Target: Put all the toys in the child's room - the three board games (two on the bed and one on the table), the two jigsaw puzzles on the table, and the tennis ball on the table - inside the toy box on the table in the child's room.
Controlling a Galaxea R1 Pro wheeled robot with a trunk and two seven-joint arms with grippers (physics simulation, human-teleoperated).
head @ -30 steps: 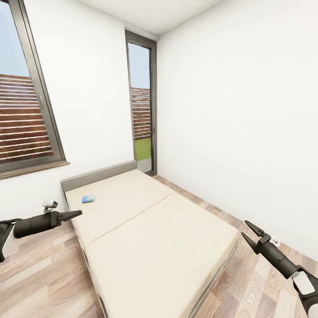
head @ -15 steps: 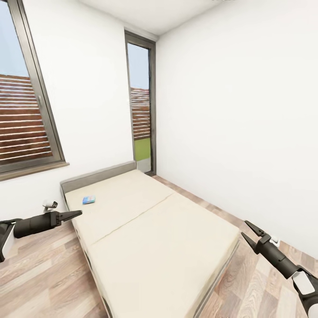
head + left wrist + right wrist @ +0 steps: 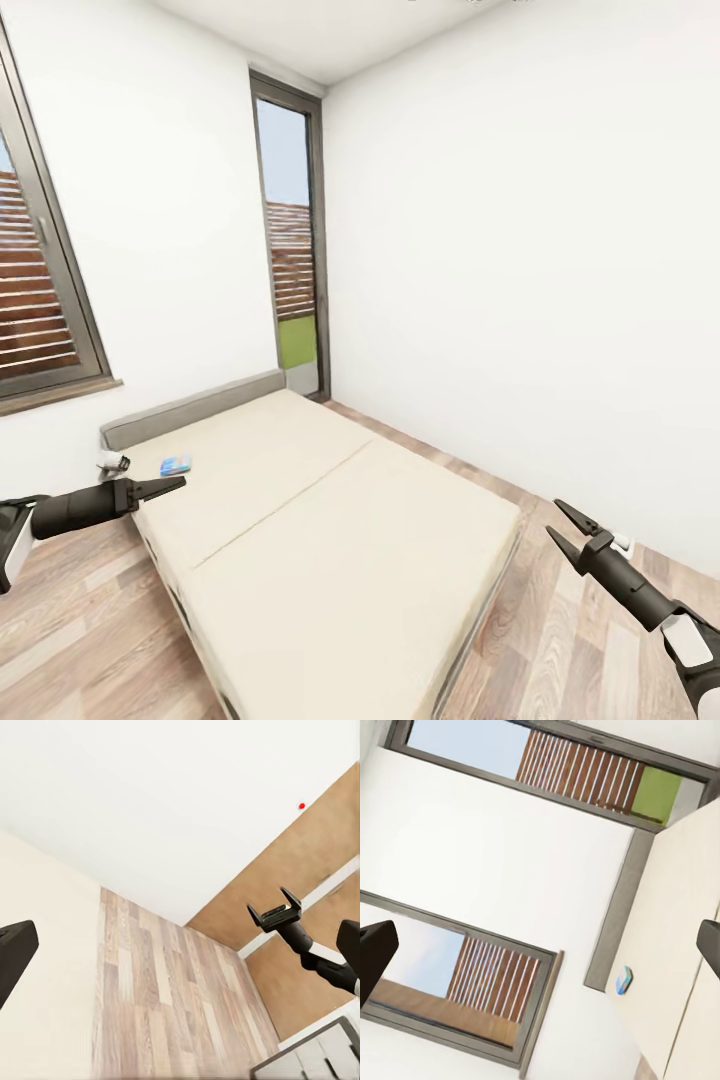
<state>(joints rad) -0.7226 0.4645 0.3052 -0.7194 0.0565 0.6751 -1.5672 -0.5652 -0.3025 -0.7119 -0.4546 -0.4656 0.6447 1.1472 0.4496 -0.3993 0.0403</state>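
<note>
A board game (image 3: 176,465), a small blue box, lies flat on the bed (image 3: 330,560) near the grey headboard (image 3: 190,408), close to the mattress edge on the left-hand side; from the right wrist view it shows as a little blue patch (image 3: 622,980) on the cream cover just beside the headboard. The bed stands with its head against the window wall, and its cream mattress is split by a seam running across it. The left claw (image 3: 172,486) hangs at the bed's left edge towards the headboard end, its tip over the mattress, its jaws spread wide open, holding nothing, and it sits a little short of the board game. The right claw (image 3: 563,526) hovers above the floor on the other side of the bed, its two fingers spread apart and empty; the left wrist view catches it (image 3: 274,910) from across the room, jaws open. A tall narrow window (image 3: 292,250) stands in the corner behind the bed, and a wider window (image 3: 35,290) with brown slats outside fills the wall on the left.
</note>
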